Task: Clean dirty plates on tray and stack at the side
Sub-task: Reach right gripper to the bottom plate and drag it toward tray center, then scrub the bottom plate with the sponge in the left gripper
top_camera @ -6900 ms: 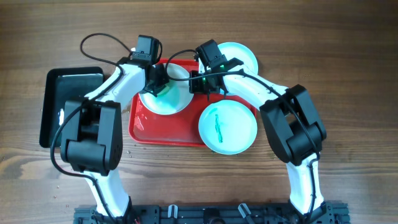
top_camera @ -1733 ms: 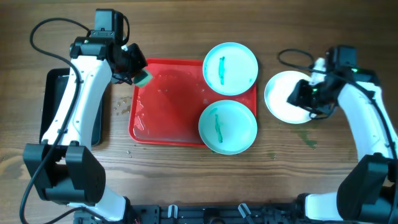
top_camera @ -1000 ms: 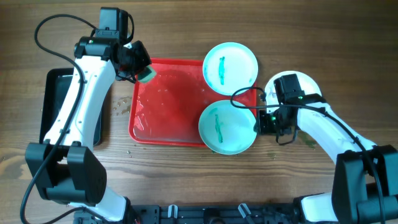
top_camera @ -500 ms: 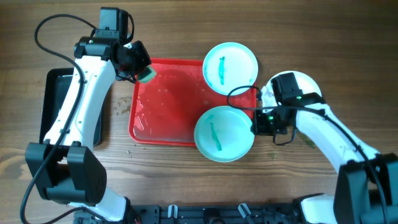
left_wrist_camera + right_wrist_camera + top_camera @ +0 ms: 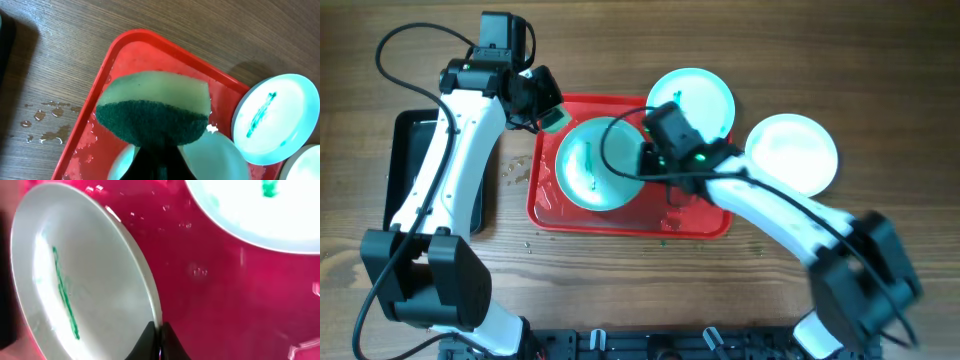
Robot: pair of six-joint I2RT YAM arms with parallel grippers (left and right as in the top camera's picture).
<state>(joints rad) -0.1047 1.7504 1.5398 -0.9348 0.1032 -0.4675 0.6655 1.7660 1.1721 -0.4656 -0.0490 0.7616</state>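
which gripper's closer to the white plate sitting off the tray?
Right. Right gripper is over the tray, left of the white plate; left gripper is farther left, at the tray's top-left corner.

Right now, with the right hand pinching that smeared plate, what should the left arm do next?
Probably lower the sponge in the left hand onto the aqua plate and wipe. The right hand pinches its rim over the red tray, its green smear shows, and the sponge hovers just beside it.

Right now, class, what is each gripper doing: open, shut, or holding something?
The left gripper is shut on the sponge.
The right gripper is shut on the rim of a smeared plate.
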